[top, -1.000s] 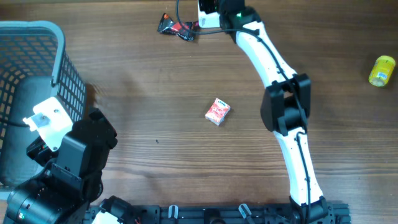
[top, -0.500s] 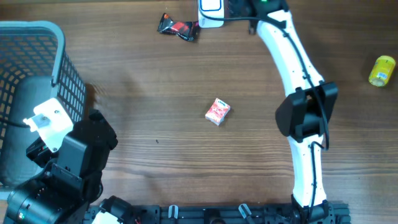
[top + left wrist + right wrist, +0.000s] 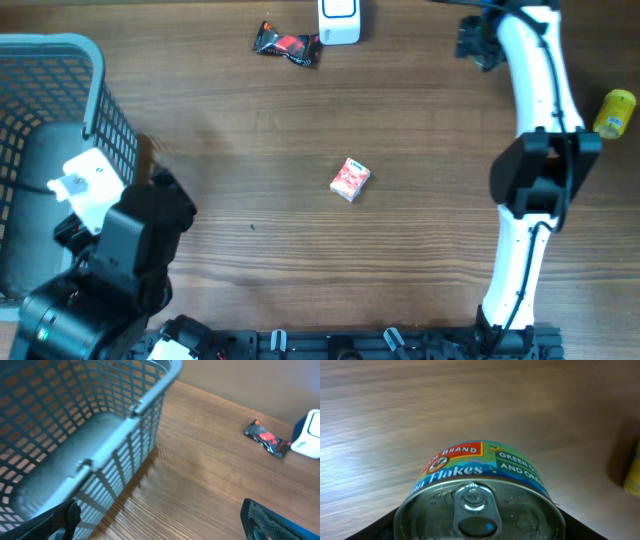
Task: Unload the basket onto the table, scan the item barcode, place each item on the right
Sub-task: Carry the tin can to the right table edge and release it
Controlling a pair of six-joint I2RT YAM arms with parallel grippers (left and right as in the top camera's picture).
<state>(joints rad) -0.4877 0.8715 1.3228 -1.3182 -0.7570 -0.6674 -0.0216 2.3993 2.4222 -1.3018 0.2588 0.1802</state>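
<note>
Count on the worktop (image 3: 250, 270): one white scanner (image 3: 338, 20), one dark wrapper (image 3: 288, 44), one red box (image 3: 350, 180), one yellow bottle (image 3: 614, 112), one mesh basket (image 3: 95, 90). There is also one can (image 3: 480, 505), off the surface. Two arms.

Right hand (image 3: 482, 40): closed part-way on the can, with a dark finger at each lower corner of the wrist view. The can is a round "Flakes" tin. Its pull-tab lid faces the wrist camera and the label band faces the wood beyond. Overhead, the hand hides the can itself.

Can position: over the far edge of the worktop, right of the scanner and well apart from it. The yellow bottle is further right, and it shows blurred at the right edge of the wrist view.

Left hand (image 3: 167, 525): spread wide, holding nothing. Both fingers (image 3: 270, 520) show at the bottom of its wrist view. It sits at the near left corner, just beside the basket wall.

Wrapper: red print, just left of the scanner at the far edge.

Red box: mid-worktop, alone, well apart from both arms.
</note>
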